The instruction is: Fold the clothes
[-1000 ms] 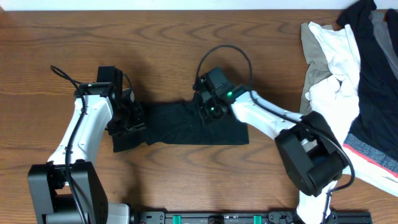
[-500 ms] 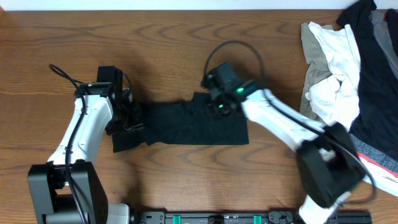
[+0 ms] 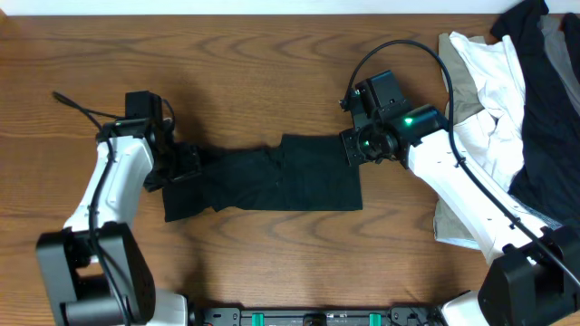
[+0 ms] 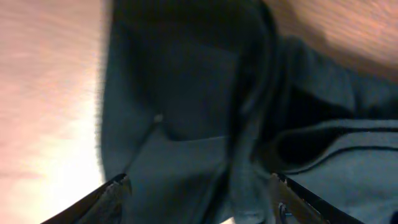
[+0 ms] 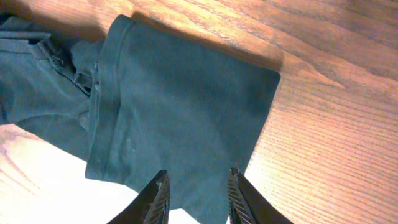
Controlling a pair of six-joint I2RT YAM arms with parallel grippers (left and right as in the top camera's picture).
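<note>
overhead: top-down, far | wrists: close, downward | shared: dark garment [image 3: 272,181]

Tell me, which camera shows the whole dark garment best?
The overhead view: the dark garment lies there entire. The right wrist view shows only one folded end; the left wrist view, a blurred close-up of folds.

A dark garment [image 3: 281,181] is laid flat across the middle of the table [image 3: 272,54], stretched out from left to right. Its right part is folded into a smooth, neat block. Its left part is narrower and bunched up with creases. A pile of clothes [image 3: 507,118] is heaped at the right side, apart from it. A white shirt [image 3: 485,91], a dark blue piece [image 3: 553,100] and a grey piece [image 3: 450,54] are tangled together there.
</note>
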